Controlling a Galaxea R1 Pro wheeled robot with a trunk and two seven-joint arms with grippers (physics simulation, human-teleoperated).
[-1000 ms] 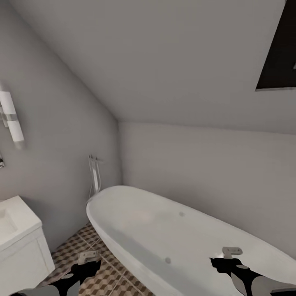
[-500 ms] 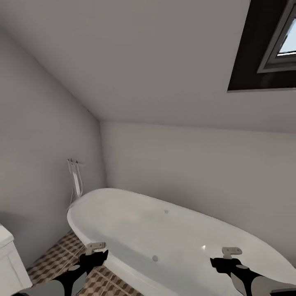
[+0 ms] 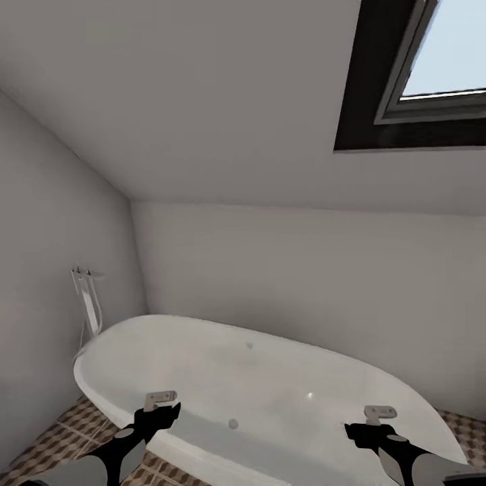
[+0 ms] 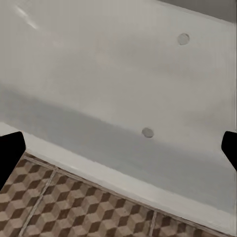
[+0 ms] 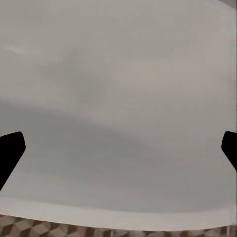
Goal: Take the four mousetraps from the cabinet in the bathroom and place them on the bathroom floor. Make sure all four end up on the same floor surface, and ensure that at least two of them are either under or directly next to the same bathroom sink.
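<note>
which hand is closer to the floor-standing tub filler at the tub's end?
Left. The left hand sits over the tub rim nearest the tub filler. The right hand is far along the tub, toward its other end.

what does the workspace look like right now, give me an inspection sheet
surface: cube-pattern tiled floor along the tub's foot
job's things: nothing seen
clutter: nothing seen
grippers: left gripper over the tub rim and right gripper over the tub, both with fingers wide apart and nothing between them
cables: nothing seen; a chrome tap with its hose stands by the tub's far end
surroundings: white oval tub with two round fittings inside, grey walls, sloped ceiling with a dark-framed skylight
</note>
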